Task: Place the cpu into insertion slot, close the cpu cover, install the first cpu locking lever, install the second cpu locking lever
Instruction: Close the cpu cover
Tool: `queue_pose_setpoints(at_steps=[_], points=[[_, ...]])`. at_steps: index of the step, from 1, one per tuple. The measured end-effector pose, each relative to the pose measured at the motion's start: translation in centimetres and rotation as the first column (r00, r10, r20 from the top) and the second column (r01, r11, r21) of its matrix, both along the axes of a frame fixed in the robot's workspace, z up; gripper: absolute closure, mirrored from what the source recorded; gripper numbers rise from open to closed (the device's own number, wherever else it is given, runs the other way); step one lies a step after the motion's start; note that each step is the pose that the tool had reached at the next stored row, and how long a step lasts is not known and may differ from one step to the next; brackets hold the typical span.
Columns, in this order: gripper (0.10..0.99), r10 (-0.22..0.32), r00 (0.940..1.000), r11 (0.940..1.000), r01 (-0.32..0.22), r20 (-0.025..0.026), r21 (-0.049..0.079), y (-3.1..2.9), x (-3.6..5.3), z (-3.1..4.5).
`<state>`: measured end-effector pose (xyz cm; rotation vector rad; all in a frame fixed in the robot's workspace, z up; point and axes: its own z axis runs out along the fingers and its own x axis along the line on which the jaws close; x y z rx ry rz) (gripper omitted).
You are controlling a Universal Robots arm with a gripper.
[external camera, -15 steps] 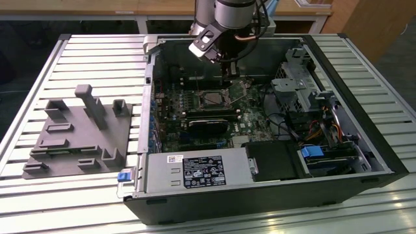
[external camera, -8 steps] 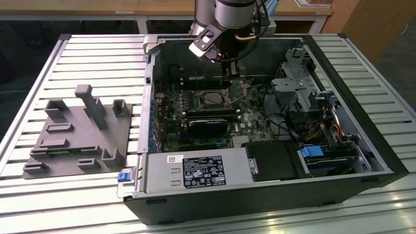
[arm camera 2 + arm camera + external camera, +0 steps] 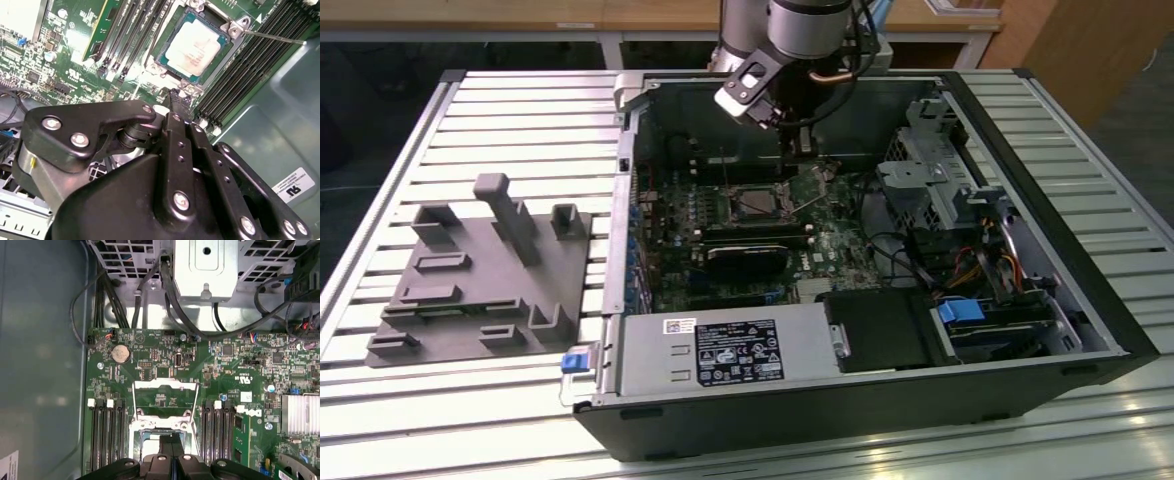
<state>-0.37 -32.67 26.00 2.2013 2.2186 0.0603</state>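
Matt silvery metal top on the cpu point(image 3: 194, 45). Glossy green lacquer on the circuit board point(image 3: 215, 371). Bare shiny metal: the cpu cover point(image 3: 165, 385). The hand point(image 3: 177, 100) is matt black metal with bright steel screws. The desk point(image 3: 494, 110): pale ribbed metal slats, satin. Matt plastic on the grey fixture point(image 3: 480, 280).

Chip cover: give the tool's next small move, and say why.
Probably ease the tool toward the cover and tip it down over the chip. The chip already lies flat in the socket, the cover lies flipped open beyond it, and the shut tool hovers at the socket's edge, holding nothing.
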Motion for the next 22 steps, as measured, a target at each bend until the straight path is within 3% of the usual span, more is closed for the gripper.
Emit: queue_pose_setpoints(at_steps=[8, 12, 22], points=[[0.98, 0.012, 0.9999, 0.9999, -0.012, 0.0, 0.001, 0.0, 0.57, -0.05], [0.98, 0.024, 0.9997, 0.9995, -0.024, 0.0004, 0.019, 0.0, 1.13, -0.09], [0.98, 0.023, 0.9997, 0.9995, -0.023, 0.0004, 0.02, 0.0, 2.44, -0.26]])
